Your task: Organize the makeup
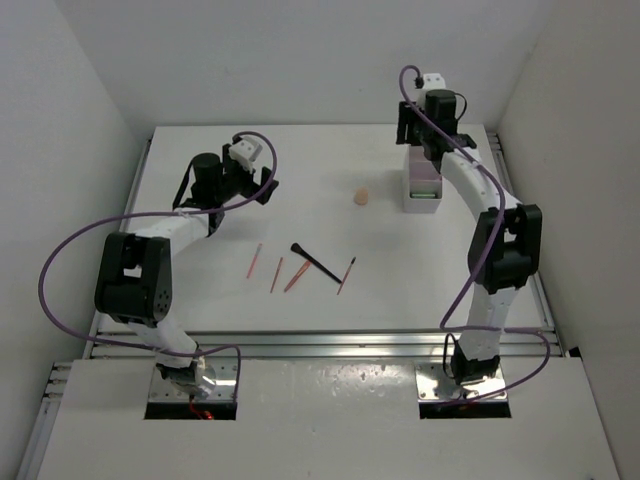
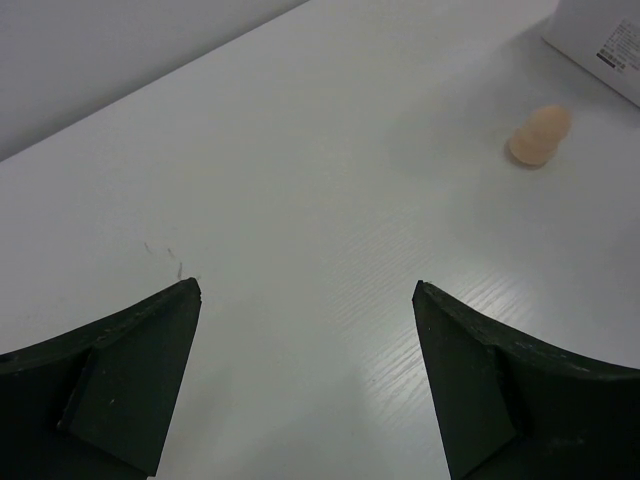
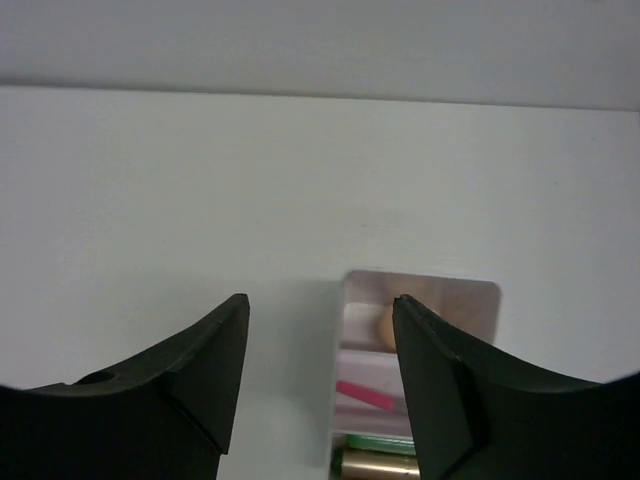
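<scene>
A beige sponge (image 1: pixel 361 197) lies on the table left of the white compartment box (image 1: pixel 423 186); it also shows in the left wrist view (image 2: pixel 540 134). Several thin pink and red pencils (image 1: pixel 277 273) and a black brush (image 1: pixel 314 262) lie mid-table. My left gripper (image 2: pixel 307 290) is open and empty above bare table at the left. My right gripper (image 3: pixel 320 300) is open and empty above the box (image 3: pixel 350 300), which holds a beige sponge (image 3: pixel 384 325), a pink-capped tube (image 3: pixel 365 394), a green tube (image 3: pixel 378 441) and a rose-gold tube (image 3: pixel 378 465).
White walls close in the table on the left, back and right. A metal rail (image 1: pixel 320 343) runs along the near edge. Purple cables (image 1: pixel 60 270) loop off both arms.
</scene>
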`<state>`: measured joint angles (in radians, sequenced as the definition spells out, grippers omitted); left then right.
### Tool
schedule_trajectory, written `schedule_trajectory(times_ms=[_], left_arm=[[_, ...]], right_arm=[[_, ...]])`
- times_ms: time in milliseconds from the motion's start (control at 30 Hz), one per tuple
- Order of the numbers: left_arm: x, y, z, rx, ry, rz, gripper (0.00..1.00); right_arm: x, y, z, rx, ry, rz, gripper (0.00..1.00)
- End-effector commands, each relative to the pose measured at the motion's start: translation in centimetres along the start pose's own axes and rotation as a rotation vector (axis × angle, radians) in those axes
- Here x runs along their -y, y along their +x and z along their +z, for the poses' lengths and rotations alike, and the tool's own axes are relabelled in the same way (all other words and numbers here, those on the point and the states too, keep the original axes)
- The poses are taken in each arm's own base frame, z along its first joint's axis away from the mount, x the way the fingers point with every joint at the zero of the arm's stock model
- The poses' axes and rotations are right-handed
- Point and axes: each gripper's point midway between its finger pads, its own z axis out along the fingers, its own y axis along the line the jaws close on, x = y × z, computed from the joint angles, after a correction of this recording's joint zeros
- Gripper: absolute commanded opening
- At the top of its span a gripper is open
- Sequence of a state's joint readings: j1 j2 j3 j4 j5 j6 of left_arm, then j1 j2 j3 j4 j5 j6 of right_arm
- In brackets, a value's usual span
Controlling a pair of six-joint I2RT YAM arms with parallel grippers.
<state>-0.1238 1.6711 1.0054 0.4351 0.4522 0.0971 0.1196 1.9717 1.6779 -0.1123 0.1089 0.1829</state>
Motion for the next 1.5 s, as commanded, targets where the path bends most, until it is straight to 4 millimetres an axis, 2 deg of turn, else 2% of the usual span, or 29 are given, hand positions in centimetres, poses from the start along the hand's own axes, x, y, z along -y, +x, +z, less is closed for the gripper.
schedule_trajectory(times_ms=[0, 33, 100, 133, 233, 300, 500, 600, 633, 800, 867, 967, 1000, 1033, 1200, 1233, 1333, 1367, 1400, 1467], left_arm=[[0.3, -2.4, -0.8, 0.065, 0.014, 0.036, 0.94], [0.3, -2.4, -0.8, 0.065, 0.014, 0.036, 0.94], [0.3, -2.4, -0.8, 0.065, 0.014, 0.036, 0.94], [0.3, -2.8, -1.0, 0.073, 0.012, 0.04, 0.94], [0.4, -2.4, -1.0, 0.065, 0.014, 0.045, 0.94], [0.4, -2.4, -1.0, 0.065, 0.014, 0.045, 0.94], [0.7, -2.2, -1.3, 0.058, 0.024, 0.041, 0.94], [1.2, -1.8, -1.2, 0.051, 0.035, 0.039, 0.94], [1.2, -1.8, -1.2, 0.051, 0.035, 0.039, 0.94], [1.2, -1.6, -1.2, 0.043, 0.036, 0.044, 0.94], [1.2, -1.6, -1.2, 0.043, 0.036, 0.044, 0.94], [1.2, -2.0, -1.4, 0.051, 0.034, 0.048, 0.94], [1.2, -2.0, -1.4, 0.051, 0.034, 0.048, 0.94], [1.1, -2.0, -1.4, 0.049, 0.026, 0.048, 0.94], [1.1, -1.8, -1.4, 0.041, 0.027, 0.043, 0.95], [1.1, -1.8, -1.4, 0.041, 0.027, 0.043, 0.95], [1.1, -1.8, -1.4, 0.041, 0.027, 0.053, 0.95], [1.1, -1.8, -1.4, 0.041, 0.027, 0.053, 0.95], [1.1, -1.8, -1.4, 0.041, 0.027, 0.053, 0.95], [1.1, -1.6, -1.4, 0.032, 0.028, 0.057, 0.95]], right_arm=[[-4.6, 1.1, -1.5, -0.072, -0.146, -0.1, 0.62], [-7.1, 2.8, -1.7, -0.121, -0.223, -0.11, 0.65], [-8.2, 4.9, -1.6, -0.184, -0.256, -0.097, 0.66], [-9.7, 5.9, -1.7, -0.21, -0.293, -0.104, 0.66], [-11.7, 8.9, -1.3, -0.282, -0.326, -0.129, 0.69], [-12.4, 10.8, -1.1, -0.343, -0.338, -0.122, 0.7], [-13.7, 14.3, -0.9, -0.427, -0.376, -0.126, 0.71], [-13.9, 15.3, -0.4, -0.446, -0.376, -0.113, 0.67], [-13.9, 16.2, -0.1, -0.464, -0.373, -0.109, 0.66], [-13.7, 17.1, 1.7, -0.451, -0.348, -0.117, 0.57], [-13.8, 16.3, 2.3, -0.432, -0.342, -0.118, 0.54], [-14.0, 16.3, 3.0, -0.423, -0.337, -0.131, 0.48], [-13.3, 16.3, 3.2, -0.424, -0.321, -0.126, 0.46], [-13.6, 16.4, 3.2, -0.423, -0.319, -0.135, 0.4], [-12.8, 16.2, 3.3, -0.411, -0.284, -0.153, 0.18], [-12.9, 16.1, 3.3, -0.408, -0.284, -0.157, 0.12], [-12.9, 15.0, 3.0, -0.384, -0.289, -0.161, 0.04], [-13.0, 14.3, 3.0, -0.368, -0.29, -0.158, 0.04], [-12.7, 12.8, 2.5, -0.339, -0.287, -0.146, 0.04], [-12.7, 11.8, 2.3, -0.305, -0.28, -0.079, 0.04]])
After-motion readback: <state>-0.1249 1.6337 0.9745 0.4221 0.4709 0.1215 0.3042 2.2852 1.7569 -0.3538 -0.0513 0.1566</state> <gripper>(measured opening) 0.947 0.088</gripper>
